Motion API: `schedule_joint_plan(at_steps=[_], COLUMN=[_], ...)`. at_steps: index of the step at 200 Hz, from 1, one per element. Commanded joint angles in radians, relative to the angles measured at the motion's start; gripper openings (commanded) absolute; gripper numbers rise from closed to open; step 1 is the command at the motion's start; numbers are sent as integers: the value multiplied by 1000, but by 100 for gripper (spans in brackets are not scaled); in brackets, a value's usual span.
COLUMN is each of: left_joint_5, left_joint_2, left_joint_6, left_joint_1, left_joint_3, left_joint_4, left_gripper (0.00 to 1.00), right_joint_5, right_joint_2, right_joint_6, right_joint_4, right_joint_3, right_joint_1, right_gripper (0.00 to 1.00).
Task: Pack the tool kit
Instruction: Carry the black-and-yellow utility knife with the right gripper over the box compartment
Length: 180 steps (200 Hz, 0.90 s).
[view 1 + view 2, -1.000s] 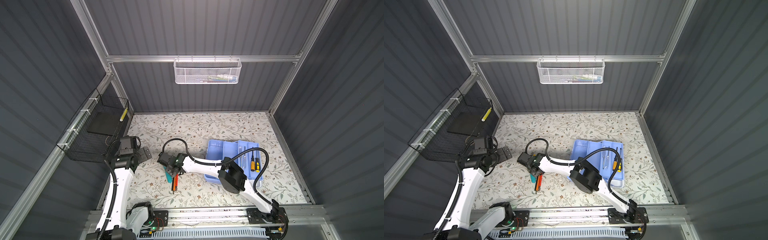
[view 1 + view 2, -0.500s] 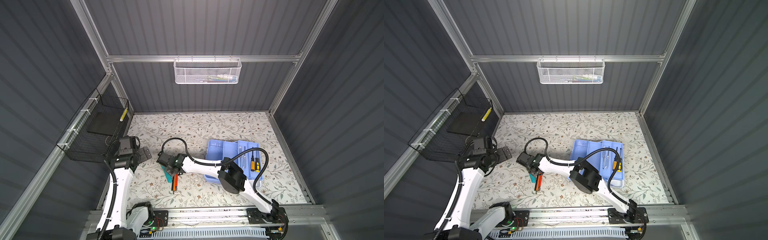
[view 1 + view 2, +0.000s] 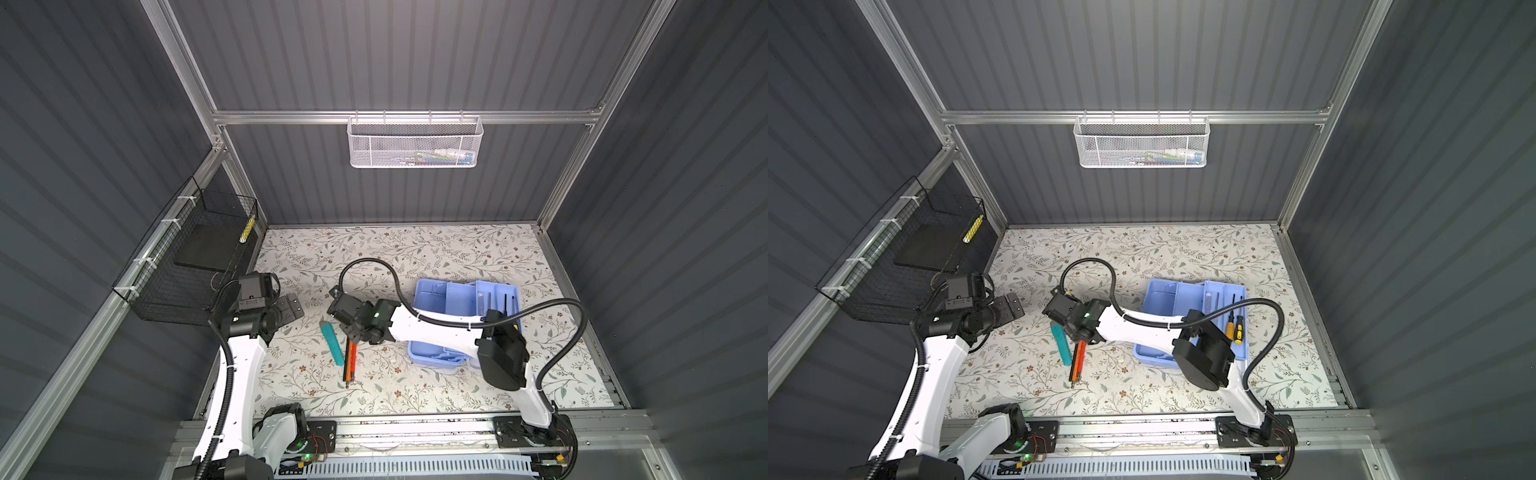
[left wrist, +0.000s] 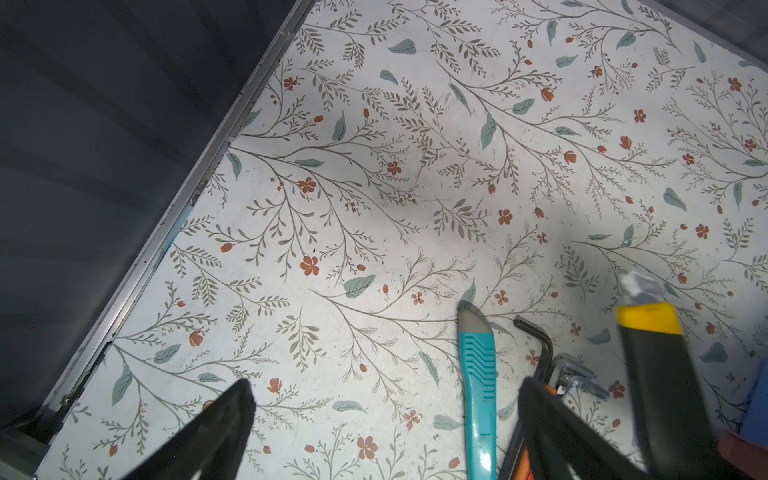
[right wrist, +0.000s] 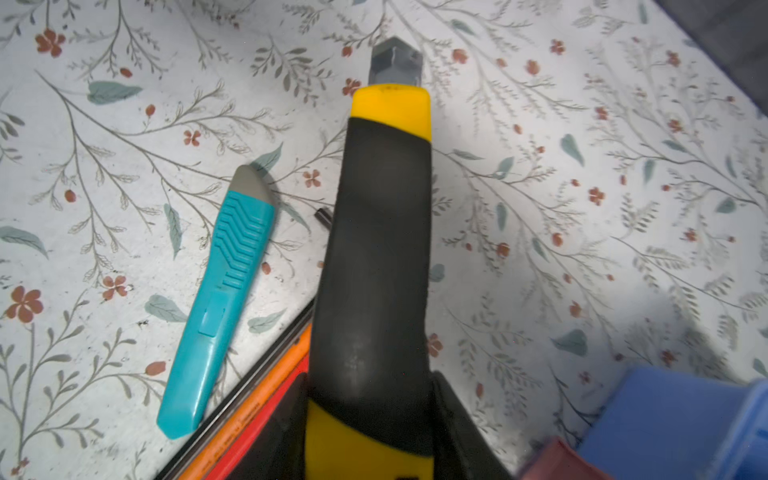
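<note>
Floral-print tabletop (image 3: 415, 249) inside grey ribbed walls (image 3: 415, 54); right gripper (image 5: 370, 419) clamps a yellow-black knife (image 5: 382, 249) (teal cutter (image 5: 220, 299) just left), left gripper (image 4: 382, 419) gapes.

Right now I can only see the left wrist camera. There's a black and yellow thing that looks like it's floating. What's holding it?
Observer: The right end effector is. The right wrist view shows it shut on the handle of that utility knife.
Operator: And what's the little bit of blue at the edge?
Observer: That's the light blue tray. In both top views it lies on the floral table, off to the right.
Operator: Is anything in it?
Observer: Yes. Screwdrivers with yellow on their handles lie in its right-hand section.
</note>
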Motion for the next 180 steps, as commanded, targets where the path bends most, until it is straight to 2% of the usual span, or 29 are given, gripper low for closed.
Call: schedule_joint_plan(at_steps=[1,47,67,97,142,180], left_joint_5=[19,156,239,298,337,340], left_joint_2=[-4,18,30,29,42,46], left_joint_6=[-8,14,36,46,53,55], left_joint_1=[20,21,19,17,13,7], left_joint_3=[-12,-30,-37,-47,-49,-51], left_joint_4=[5,44,59,78,86,87], left_gripper=[99,100,99,99,99,99], right_joint_5=[77,191,235,265,280,267], right_joint_2=[-108,-383,-469,-577,-636,-643], right_joint_6=[127,324,412,538,661,705], right_joint_4=[-64,-131,-192,-248,-277,-225], right_joint_3=[-75,-353,-441,-567,-690,-766], right_joint_1=[-48,-125,-151,-179,-194,-208], right_gripper=[28,28,27,26,26,25])
